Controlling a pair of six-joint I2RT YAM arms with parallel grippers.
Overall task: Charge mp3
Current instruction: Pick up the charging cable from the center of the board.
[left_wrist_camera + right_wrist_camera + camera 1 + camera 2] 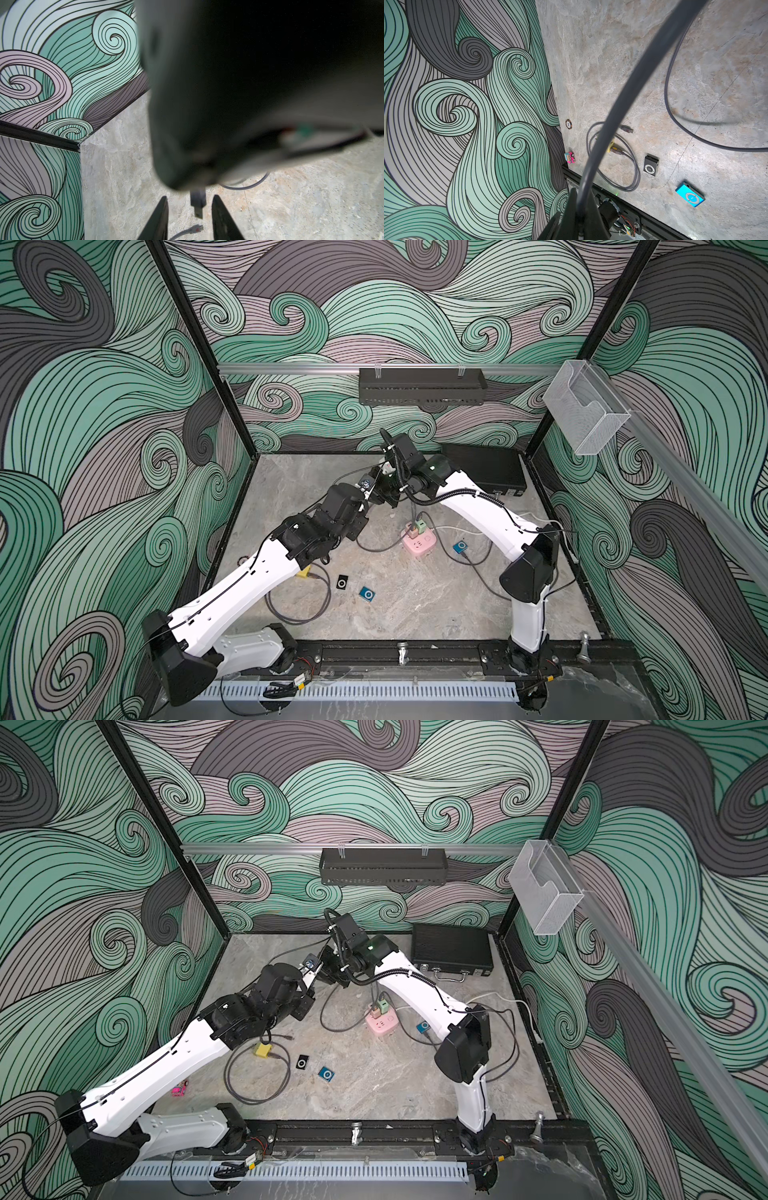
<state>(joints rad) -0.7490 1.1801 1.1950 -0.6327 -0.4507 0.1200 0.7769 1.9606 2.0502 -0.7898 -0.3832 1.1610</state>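
Holds the left gripper off the desk (415, 614), raised behind the strip (419, 545) and a little to its left, with no mp3 in it. Shows a bluish part of the left wrist there in both top views, not a gripped mp3. Shows in the left wrist view only two fingers (160, 218) set part-way apart, with no mp3 visible between them in that frame, so counts as no grip on an mp3. Has the right gripper (579, 199) clamped fully shut on the grey cable (623, 99), meeting the left one above and behind the strip, with the plug (198, 205) poking between the left fingers and touching neither. Leaves three players (343, 582) flat on the desk, two in front of the strip to its left, one just to its right. Judge the mp3 small, light and rigid, probably a smooth metal shell: little risk of crushing, but slippery under hard fingers and quick to twist or squirt out. Best taken across the two flat faces, well back on the body, leaving the port edge bare and aimed at the plug. Expect the push of insertion to shove the mp3 back through the grip; calls for a firm squeeze and a straight, gentle approach. Treat the cable as soft and springy: steers poorly from far back, so best pinched right behind the plug's stiff moulding. Watch the slack sagging beside the strip for drag on the plug.
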